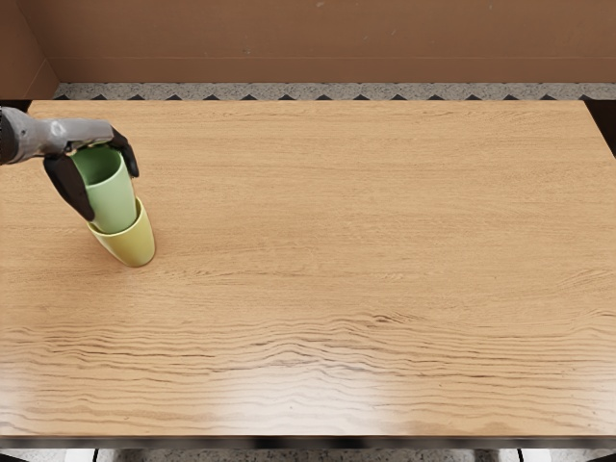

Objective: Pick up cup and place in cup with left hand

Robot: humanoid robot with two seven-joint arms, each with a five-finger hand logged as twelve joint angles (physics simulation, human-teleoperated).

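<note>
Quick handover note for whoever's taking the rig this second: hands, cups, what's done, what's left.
Left hand: closed around the green cup, near the table's left side.
Right hand: not in view.
Cups: the yellow cup stands on the table; the green one's lower end is inside its mouth, much of it above the rim.
Done: green cup picked up and started into the yellow.
Left: the release, probably after easing it down if it isn't seated; I can't tell how deep it sits. Then back the hand off.
</note>
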